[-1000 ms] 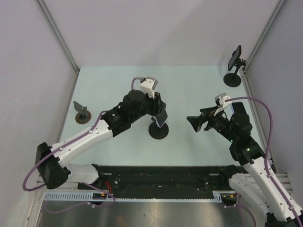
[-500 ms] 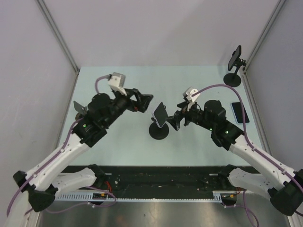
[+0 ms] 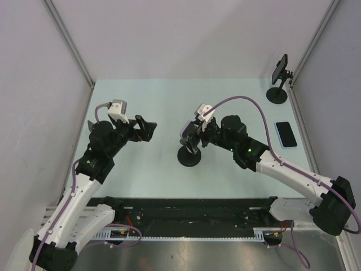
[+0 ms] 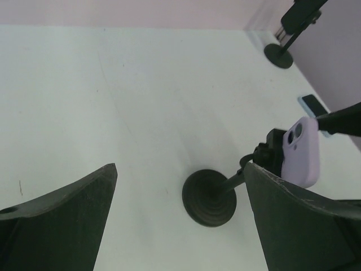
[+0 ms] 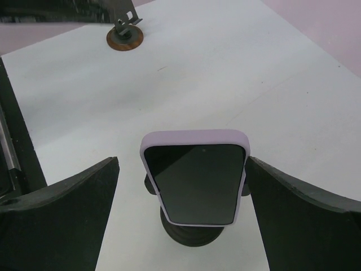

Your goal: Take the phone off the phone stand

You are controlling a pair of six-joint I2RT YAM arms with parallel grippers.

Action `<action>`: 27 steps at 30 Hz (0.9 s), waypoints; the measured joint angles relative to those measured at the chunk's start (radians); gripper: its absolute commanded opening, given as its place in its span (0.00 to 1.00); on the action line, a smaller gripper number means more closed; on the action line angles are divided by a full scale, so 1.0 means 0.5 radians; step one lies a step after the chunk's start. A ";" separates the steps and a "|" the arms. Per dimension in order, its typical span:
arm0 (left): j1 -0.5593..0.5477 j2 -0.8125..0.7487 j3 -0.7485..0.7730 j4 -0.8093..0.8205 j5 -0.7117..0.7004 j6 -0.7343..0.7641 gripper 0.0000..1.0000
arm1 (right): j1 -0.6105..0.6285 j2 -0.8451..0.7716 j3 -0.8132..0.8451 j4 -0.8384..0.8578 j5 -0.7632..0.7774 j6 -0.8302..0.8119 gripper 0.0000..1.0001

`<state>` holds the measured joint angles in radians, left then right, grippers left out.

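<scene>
The phone (image 5: 196, 176), in a lilac case with a dark screen, sits tilted on the black phone stand (image 3: 189, 157) mid-table. My right gripper (image 3: 192, 135) is open around it. Its right finger (image 5: 304, 220) is almost at the phone's edge, while its left finger (image 5: 56, 220) stands well clear. My left gripper (image 3: 148, 129) is open and empty, off to the left of the stand. The left wrist view shows the stand's round base (image 4: 210, 197) between that gripper's (image 4: 180, 214) fingers, farther off, and the phone's back to the right, beyond the right finger's tip.
A second black stand (image 3: 277, 94) holding a dark phone (image 3: 280, 69) stands at the far right corner. Another phone (image 3: 287, 134) lies flat near the right wall. A small rust-coloured stand (image 5: 124, 35) sits at the table's left, under my left arm in the top view.
My left gripper opened and drew back left, away from the stand. My right arm swung left from the table's right side, opening fully, and now brackets the phone.
</scene>
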<state>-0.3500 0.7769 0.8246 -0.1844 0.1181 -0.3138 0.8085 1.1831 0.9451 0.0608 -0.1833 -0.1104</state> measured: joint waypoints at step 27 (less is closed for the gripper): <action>0.047 0.001 -0.120 -0.055 0.175 0.118 1.00 | 0.051 0.141 0.045 0.054 0.270 -0.239 1.00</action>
<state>-0.3264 0.7773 0.7647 -0.2119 0.2054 -0.2546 0.8341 1.2537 0.9676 0.0879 -0.0483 -0.2298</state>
